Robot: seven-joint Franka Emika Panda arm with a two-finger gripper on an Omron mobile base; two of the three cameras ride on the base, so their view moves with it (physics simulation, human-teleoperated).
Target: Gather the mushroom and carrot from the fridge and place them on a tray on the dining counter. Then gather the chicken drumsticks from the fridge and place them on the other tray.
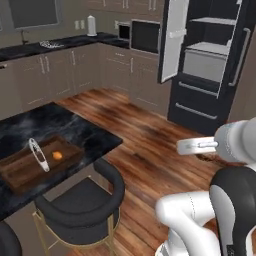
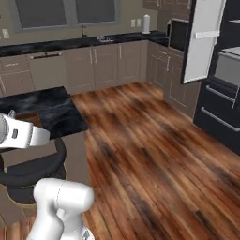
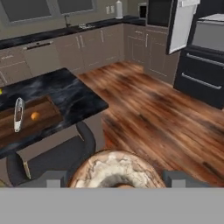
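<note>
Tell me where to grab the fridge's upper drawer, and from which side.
On the fridge, take the upper grey bar handle near its middle. Come straight from the front, with one end effector finger above and one below, since the bar runs level across the closed drawer's face.

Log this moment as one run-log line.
gripper: closed on the brown rounded mushroom | small orange carrot: on brown wooden tray | black fridge: door open | mushroom not yet placed
</note>
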